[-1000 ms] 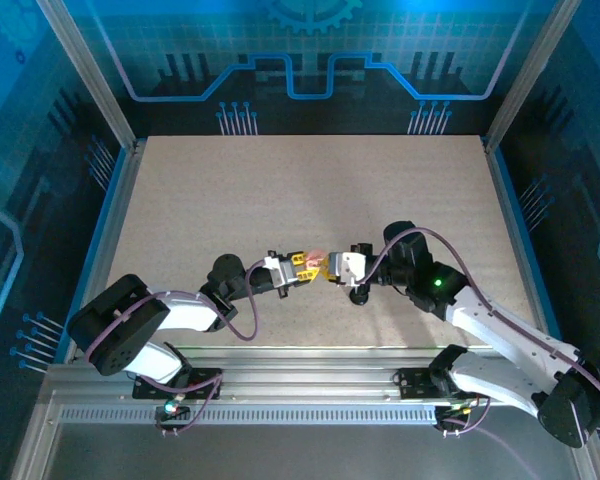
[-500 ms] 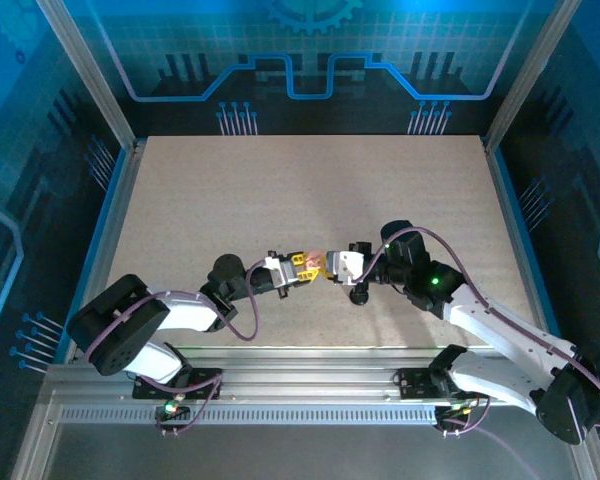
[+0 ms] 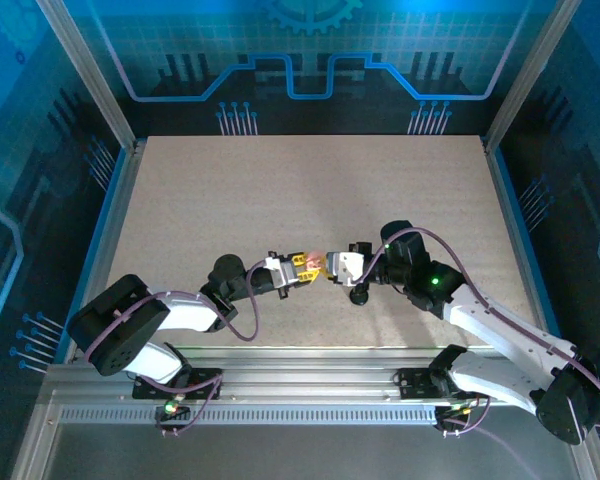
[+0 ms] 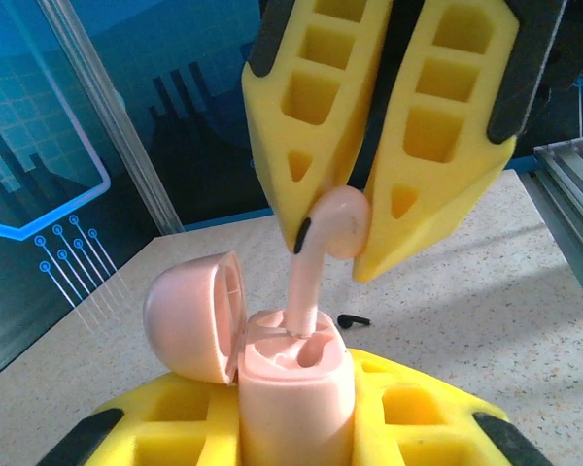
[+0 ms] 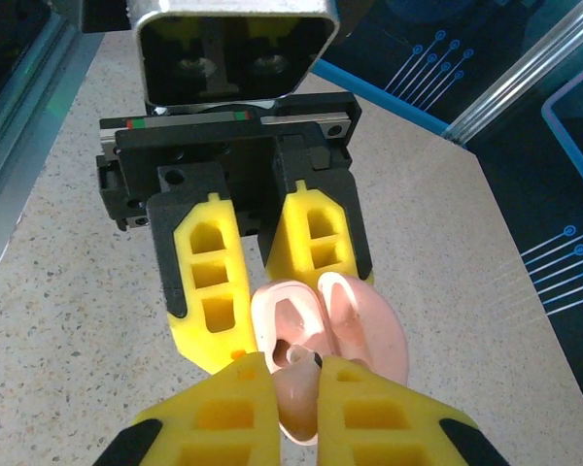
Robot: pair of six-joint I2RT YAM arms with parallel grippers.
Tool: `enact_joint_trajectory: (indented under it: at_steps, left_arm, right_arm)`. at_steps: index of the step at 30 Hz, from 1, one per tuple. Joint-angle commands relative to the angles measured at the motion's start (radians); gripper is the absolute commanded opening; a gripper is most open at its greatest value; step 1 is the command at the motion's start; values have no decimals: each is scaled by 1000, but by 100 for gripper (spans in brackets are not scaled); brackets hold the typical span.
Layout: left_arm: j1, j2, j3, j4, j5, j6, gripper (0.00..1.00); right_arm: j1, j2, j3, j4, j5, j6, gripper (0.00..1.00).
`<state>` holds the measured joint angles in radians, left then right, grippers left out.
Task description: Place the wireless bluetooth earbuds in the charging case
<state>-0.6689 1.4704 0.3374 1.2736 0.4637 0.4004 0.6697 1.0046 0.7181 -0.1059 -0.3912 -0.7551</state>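
My right pincer (image 4: 338, 250): pinching pink earbud (image 4: 330, 218)
Stem (image 4: 301, 291): upright, tip in charging case (image 4: 296, 374) straight below
My left pincer (image 4: 296, 429): gripping case

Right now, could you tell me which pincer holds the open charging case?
The left pincer, clamped round the pink charging case; the right pincer instead pinches the pink earbud, its stem entering the case.

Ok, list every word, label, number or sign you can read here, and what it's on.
None readable.
The pink charging case, the earbud and the yellow fingers carry no print.
The blue backdrop has circuit-style line art, no letters.
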Motion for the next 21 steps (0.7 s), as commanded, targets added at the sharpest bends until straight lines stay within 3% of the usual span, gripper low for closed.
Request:
enact_joint_trajectory:
  at_steps: [1, 21]
  left_arm:
    - [-9, -21, -5, 29, 1, 24, 12]
    - [-10, -38, -3, 23, 8, 24, 12]
  right_arm:
    - [17, 0, 15, -56, -15, -25, 11]
    - [20, 60, 23, -74, 15, -65, 12]
